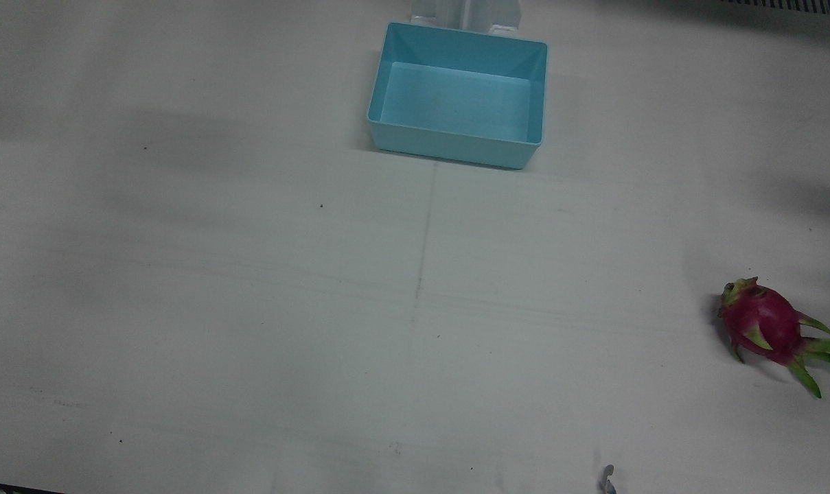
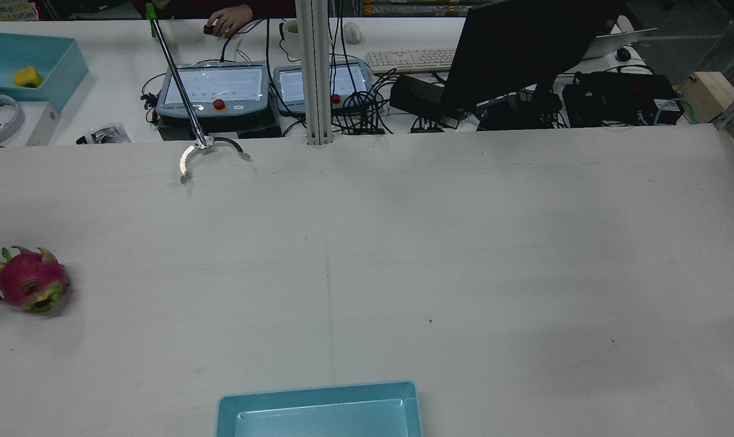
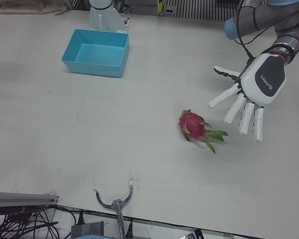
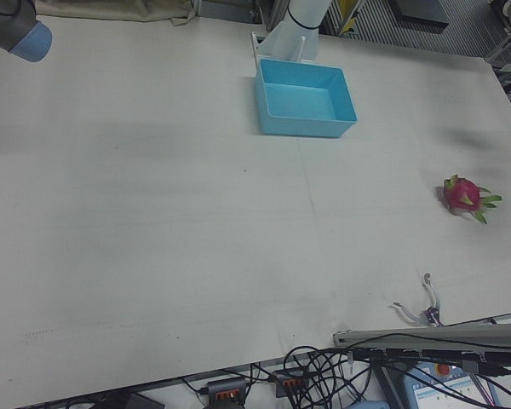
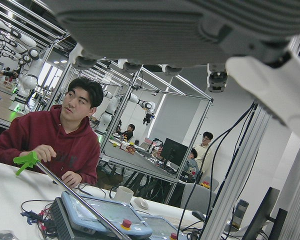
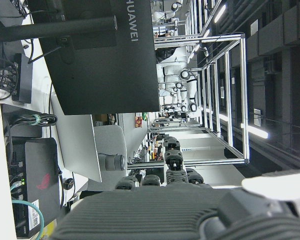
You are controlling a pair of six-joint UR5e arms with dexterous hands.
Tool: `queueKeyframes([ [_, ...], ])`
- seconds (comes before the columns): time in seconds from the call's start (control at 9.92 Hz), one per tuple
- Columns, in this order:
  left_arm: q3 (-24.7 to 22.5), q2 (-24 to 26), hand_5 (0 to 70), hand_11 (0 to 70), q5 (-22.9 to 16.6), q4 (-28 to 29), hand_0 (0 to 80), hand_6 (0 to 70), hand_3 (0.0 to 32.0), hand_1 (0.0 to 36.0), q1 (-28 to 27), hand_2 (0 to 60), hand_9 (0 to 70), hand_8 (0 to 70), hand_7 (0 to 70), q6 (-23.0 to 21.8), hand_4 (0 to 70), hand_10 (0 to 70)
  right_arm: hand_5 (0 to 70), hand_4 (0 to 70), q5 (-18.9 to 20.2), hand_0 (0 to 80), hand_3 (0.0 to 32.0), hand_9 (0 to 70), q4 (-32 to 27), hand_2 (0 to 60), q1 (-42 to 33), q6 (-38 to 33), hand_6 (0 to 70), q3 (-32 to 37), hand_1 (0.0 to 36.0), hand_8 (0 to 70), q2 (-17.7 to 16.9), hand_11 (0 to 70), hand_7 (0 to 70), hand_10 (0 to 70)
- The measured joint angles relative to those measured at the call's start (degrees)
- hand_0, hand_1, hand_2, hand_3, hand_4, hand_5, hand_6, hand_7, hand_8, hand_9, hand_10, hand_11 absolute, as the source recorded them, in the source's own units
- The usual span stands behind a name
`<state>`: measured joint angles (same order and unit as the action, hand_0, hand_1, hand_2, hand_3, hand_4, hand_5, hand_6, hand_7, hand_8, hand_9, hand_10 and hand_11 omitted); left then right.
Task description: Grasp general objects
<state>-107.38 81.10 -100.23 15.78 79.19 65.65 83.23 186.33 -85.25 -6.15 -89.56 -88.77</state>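
Observation:
A pink dragon fruit (image 1: 765, 322) with green scales lies on the white table, on the robot's left side; it also shows in the rear view (image 2: 30, 285), the left-front view (image 3: 193, 124) and the right-front view (image 4: 462, 194). My left hand (image 3: 256, 84) hovers above the table just beside the fruit, on its outer side. It is open, fingers spread and pointing level over the table, and does not touch the fruit. Its dark palm (image 5: 165, 25) fills the top of the left hand view. My right hand shows only as a dark palm (image 6: 165, 215) in its own view, holding nothing.
An empty light-blue bin (image 1: 449, 147) stands at the robot's edge of the table, mid-width, also in the rear view (image 2: 318, 391). A person's reacher tool has its claw (image 2: 203, 145) resting on the operators' edge. Monitors, pendants and cables lie beyond that edge.

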Motion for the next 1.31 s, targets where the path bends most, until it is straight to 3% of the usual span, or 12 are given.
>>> queueKeyframes([
  [0.2, 0.2, -1.3, 0.0, 0.0, 0.0, 1.2, 48.1, 0.0, 24.4, 6.6, -0.1, 0.0, 0.0, 0.0, 0.0, 1.3, 0.0, 0.0, 0.0, 0.0, 0.0, 0.0, 0.0, 0.0, 0.0, 0.0, 0.0, 0.0, 0.0, 0.0, 0.0, 0.0, 0.0, 0.0, 0.0, 0.0],
  [0.3, 0.9, -2.1, 0.0, 0.0, -0.1, 2.0, 48.2, 0.0, 23.4, 6.8, -0.2, 0.0, 0.0, 0.0, 0.0, 4.0, 0.0, 0.0, 0.0, 0.0, 0.0, 0.0, 0.0, 0.0, 0.0, 0.0, 0.0, 0.0, 0.0, 0.0, 0.0, 0.0, 0.0, 0.0, 0.0, 0.0],
  [0.5, 3.2, -7.4, 0.0, 0.0, 0.2, 10.5, 48.4, 0.0, 20.0, 7.4, -0.3, 0.0, 0.0, 0.0, 0.0, 8.5, 0.0, 0.0, 0.0, 0.0, 0.0, 0.0, 0.0, 0.0, 0.0, 0.0, 0.0, 0.0, 0.0, 0.0, 0.0, 0.0, 0.0, 0.0, 0.0, 0.0],
  [0.71, 5.3, -11.6, 0.0, 0.0, 0.5, 17.1, 49.5, 0.0, 11.2, 8.3, -0.3, 0.0, 0.0, 0.0, 0.0, 12.1, 0.0, 0.0, 0.0, 0.0, 0.0, 0.0, 0.0, 0.0, 0.0, 0.0, 0.0, 0.0, 0.0, 0.0, 0.0, 0.0, 0.0, 0.0, 0.0, 0.0],
  [0.81, 6.1, -12.3, 0.0, 0.0, 0.3, 18.2, 49.0, 0.0, 10.2, 7.7, -0.5, 0.0, 0.0, 0.0, 0.0, 13.2, 0.0, 0.0, 0.0, 0.0, 0.0, 0.0, 0.0, 0.0, 0.0, 0.0, 0.0, 0.0, 0.0, 0.0, 0.0, 0.0, 0.0, 0.0, 0.0, 0.0],
  [0.91, 6.7, -12.6, 0.0, 0.0, 0.1, 18.6, 48.8, 0.0, 11.2, 7.4, -0.9, 0.0, 0.0, 0.0, 0.0, 13.7, 0.0, 0.0, 0.0, 0.0, 0.0, 0.0, 0.0, 0.0, 0.0, 0.0, 0.0, 0.0, 0.0, 0.1, 0.0, 0.0, 0.0, 0.0, 0.0, 0.0],
  [1.01, 6.9, -12.2, 0.0, 0.0, 0.0, 18.3, 49.2, 0.0, 14.6, 7.6, -1.8, 0.0, 0.0, 0.0, 0.0, 14.0, 0.0, 0.0, 0.0, 0.0, 0.0, 0.0, 0.0, 0.0, 0.0, 0.0, 0.0, 0.0, 0.0, 0.1, 0.0, 0.0, 0.0, 0.0, 0.0, 0.0],
  [1.11, 7.1, -10.5, 0.0, 0.0, -0.1, 15.9, 49.8, 0.0, 18.4, 8.2, -3.5, 0.0, 0.0, 0.0, 0.0, 14.2, 0.0, 0.0, 0.0, 0.0, 0.0, 0.0, 0.0, 0.0, 0.0, 0.0, 0.0, 0.0, 0.0, 0.0, 0.0, 0.0, 0.0, 0.0, 0.0, 0.0],
  [1.21, 7.1, -7.7, 0.0, 0.0, -0.1, 11.7, 50.7, 0.0, 24.6, 8.9, -5.9, 0.0, 0.0, 0.0, 0.0, 15.1, 0.0, 0.0, 0.0, 0.0, 0.0, 0.0, 0.0, 0.0, 0.0, 0.0, 0.0, 0.0, 0.0, 0.0, 0.0, 0.0, 0.0, 0.0, 0.0, 0.0],
  [1.31, 7.2, -4.7, 0.0, 0.0, 0.1, 7.0, 50.5, 0.0, 20.6, 9.0, -8.7, 0.0, 0.0, 0.0, 0.0, 16.7, 0.0, 0.0, 0.0, 0.0, 0.0, 0.0, 0.0, 0.0, 0.0, 0.0, 0.0, 0.0, 0.0, 0.0, 0.0, 0.0, 0.0, 0.0, 0.0, 0.0],
])
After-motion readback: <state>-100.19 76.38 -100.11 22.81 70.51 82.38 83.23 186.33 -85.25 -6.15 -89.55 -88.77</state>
